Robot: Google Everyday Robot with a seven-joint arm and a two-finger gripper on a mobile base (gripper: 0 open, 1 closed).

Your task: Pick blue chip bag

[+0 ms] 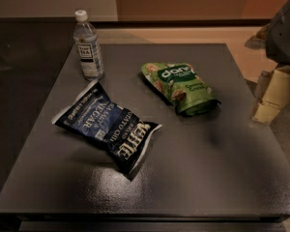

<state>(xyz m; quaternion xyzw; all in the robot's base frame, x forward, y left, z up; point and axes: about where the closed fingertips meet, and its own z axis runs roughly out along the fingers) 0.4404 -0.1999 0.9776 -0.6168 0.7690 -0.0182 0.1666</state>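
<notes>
Approach step — gripper [271, 99] hangs off the table's [241, 178] edge, well apart from the blue chip bag [104, 124]. It is wide open; next, reach over the bag.

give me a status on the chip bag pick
Gripper beside the table, right edge. Blue chip bag lying flat, front left, not held. Green pouch and bottle sit apart from it; nothing blocking.

Pincer [274, 99] at right edge, partly cut off
</notes>
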